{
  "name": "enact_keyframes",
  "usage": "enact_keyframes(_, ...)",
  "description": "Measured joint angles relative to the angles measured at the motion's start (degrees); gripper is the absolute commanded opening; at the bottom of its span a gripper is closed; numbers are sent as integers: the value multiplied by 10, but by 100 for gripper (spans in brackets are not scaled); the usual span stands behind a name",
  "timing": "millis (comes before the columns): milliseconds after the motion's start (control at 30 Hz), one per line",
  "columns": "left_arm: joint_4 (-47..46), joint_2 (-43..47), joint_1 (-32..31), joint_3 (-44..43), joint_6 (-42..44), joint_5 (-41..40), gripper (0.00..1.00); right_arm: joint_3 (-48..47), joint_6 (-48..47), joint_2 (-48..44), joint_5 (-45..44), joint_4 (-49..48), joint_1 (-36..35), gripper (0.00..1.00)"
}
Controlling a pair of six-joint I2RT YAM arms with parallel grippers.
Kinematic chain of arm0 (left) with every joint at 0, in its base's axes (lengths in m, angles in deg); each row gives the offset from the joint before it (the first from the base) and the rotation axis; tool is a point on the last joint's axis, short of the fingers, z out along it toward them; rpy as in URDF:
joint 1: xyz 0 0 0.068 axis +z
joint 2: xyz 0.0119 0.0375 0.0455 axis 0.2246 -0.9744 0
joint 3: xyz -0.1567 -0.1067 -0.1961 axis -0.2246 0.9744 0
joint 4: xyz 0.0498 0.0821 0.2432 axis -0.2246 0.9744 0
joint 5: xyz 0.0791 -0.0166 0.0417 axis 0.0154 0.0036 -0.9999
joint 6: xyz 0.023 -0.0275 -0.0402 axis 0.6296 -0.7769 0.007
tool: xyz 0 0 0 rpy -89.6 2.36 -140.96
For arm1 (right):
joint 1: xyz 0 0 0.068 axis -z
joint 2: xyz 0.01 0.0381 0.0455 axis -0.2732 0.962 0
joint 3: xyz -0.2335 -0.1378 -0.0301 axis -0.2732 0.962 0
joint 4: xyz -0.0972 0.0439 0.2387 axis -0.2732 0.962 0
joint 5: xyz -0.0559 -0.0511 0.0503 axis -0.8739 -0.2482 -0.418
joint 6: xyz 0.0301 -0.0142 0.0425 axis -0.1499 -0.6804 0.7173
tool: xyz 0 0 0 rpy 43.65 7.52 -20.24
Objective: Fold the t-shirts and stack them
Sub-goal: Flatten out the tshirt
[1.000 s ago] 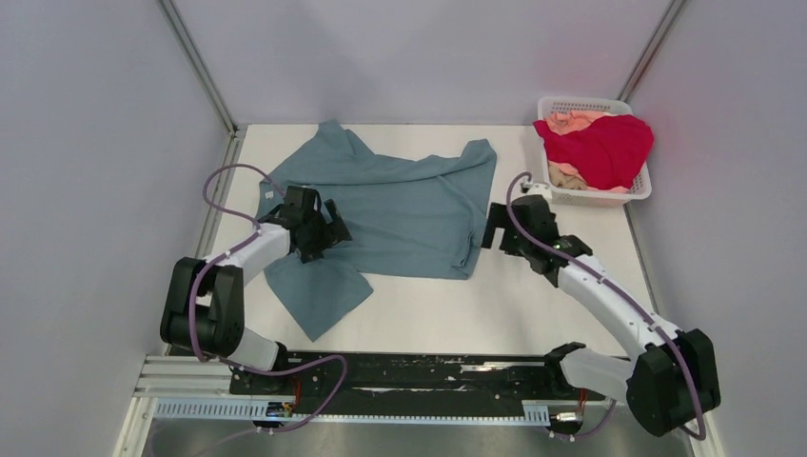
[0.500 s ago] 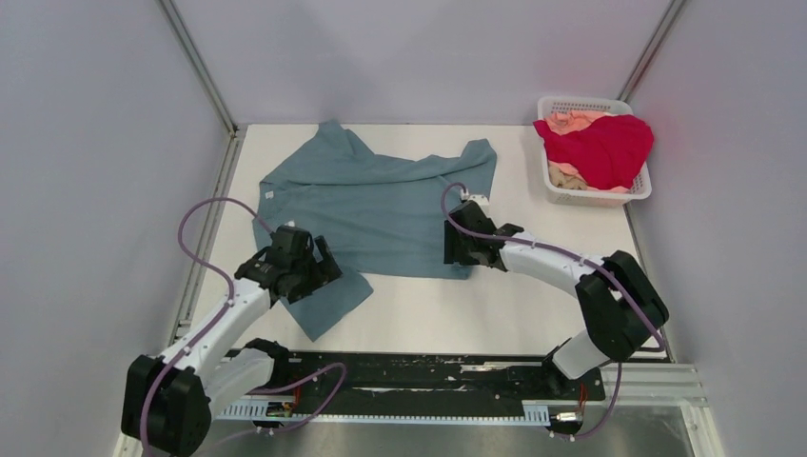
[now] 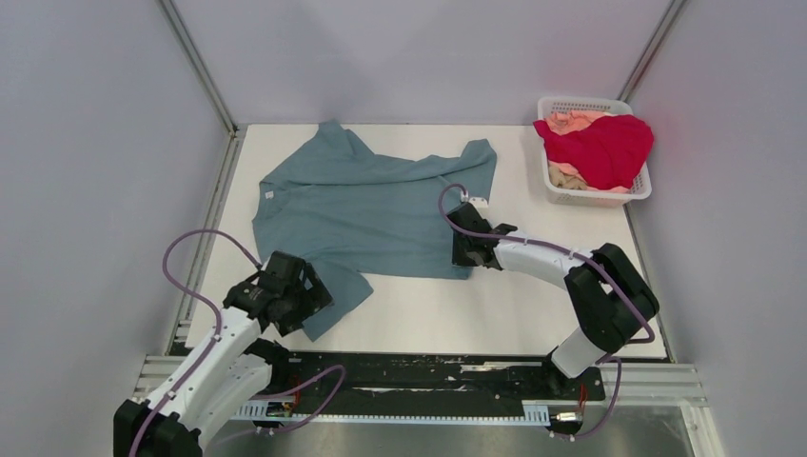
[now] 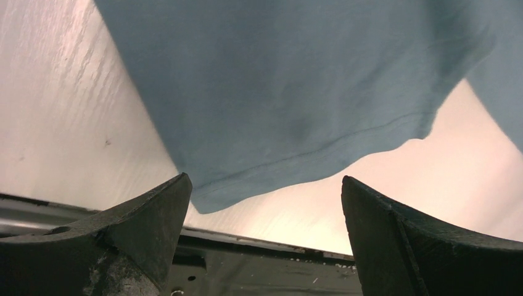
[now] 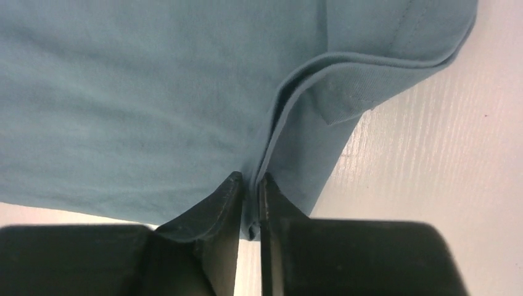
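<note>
Both arms have shifted around the teal t-shirt (image 3: 381,209). The left arm has drawn back from the shirt's left side to its near-left corner. The right arm has swung in from beside the shirt's right edge onto that edge, and its fingers have closed.

The teal t-shirt lies spread on the desk (image 3: 533,314), its far edge rumpled and its near-left corner jutting out as a flap. The left fingers (image 3: 306,295) stand wide apart, released, just over the hem of that flap and holding nothing. The right fingers (image 3: 463,252) are clenched on the doubled seam at the shirt's near-right edge, and the wrist view shows the fold running into the narrow gap between them. Well beyond the shirt's far-right corner sits the white basket (image 3: 639,195), with the red t-shirt (image 3: 600,148) heaped over the peach t-shirt (image 3: 571,121).

The likely trouble is the right pinch. It sits at the very rim of the cloth, so a pull could slip it free or lift only one layer. With the left side ungripped, any lift from the right alone would probably drag the shirt and bunch it. The rumpled far edge could also leave the fold crooked.
</note>
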Motion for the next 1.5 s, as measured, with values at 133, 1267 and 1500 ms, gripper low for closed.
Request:
enact_keyframes(133, 31, -26, -12, -6, -7, -11, 100, 0, 1, 0, -7, -3, 0, 0)
enact_keyframes(1267, 9, -170, -57, -13, -9, -46, 2, 167, -7, -277, 10, 65, 192, 3)
enact_keyframes(1500, -22, -90, -58, 14, -7, -30, 0, 167, -9, -280, 32, 71, 192, 2)
